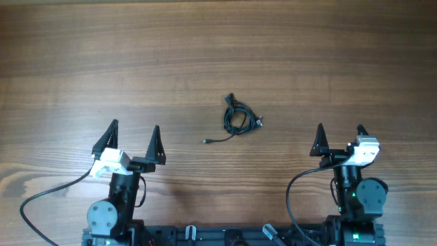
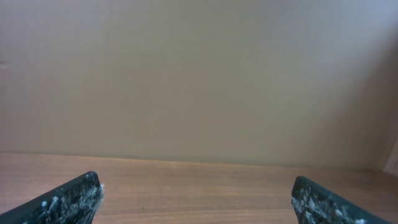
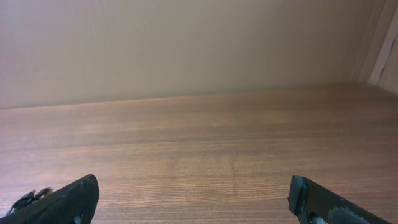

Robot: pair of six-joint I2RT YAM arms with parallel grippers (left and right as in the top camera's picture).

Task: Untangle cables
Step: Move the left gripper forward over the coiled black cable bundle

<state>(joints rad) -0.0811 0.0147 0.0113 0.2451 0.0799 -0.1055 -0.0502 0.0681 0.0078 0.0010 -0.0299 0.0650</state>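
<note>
Left gripper (image 1: 134,127): jaws wide apart, nothing between them. It sits at the near left of the wooden table (image 1: 218,41), fingers pointing away from the arm bases. Right gripper (image 1: 340,128): same, spread and empty, at the near right.

Cables (image 1: 239,117): one small black knotted bundle lying flat on the table, roughly mid-width, between the two grippers and a bit farther out than their fingertips. Well apart from both, touching neither.

Orientation from the overhead view:
- Main coil is a compact loop, slightly taller than wide.
- One short end sticks out of the top of the coil, pointing away from the arms.
- A small plug end (image 1: 259,122) sits at the right side of the coil.
- One loose tail (image 1: 217,139) leaves the bottom of the coil and runs toward the left arm's side, ending in a small plug.
- Overall long axis is therefore diagonal, far-right to near-left.

Both wrist cameras show spread fingertips, bare wood and a plain beige wall (image 2: 199,74).
</note>
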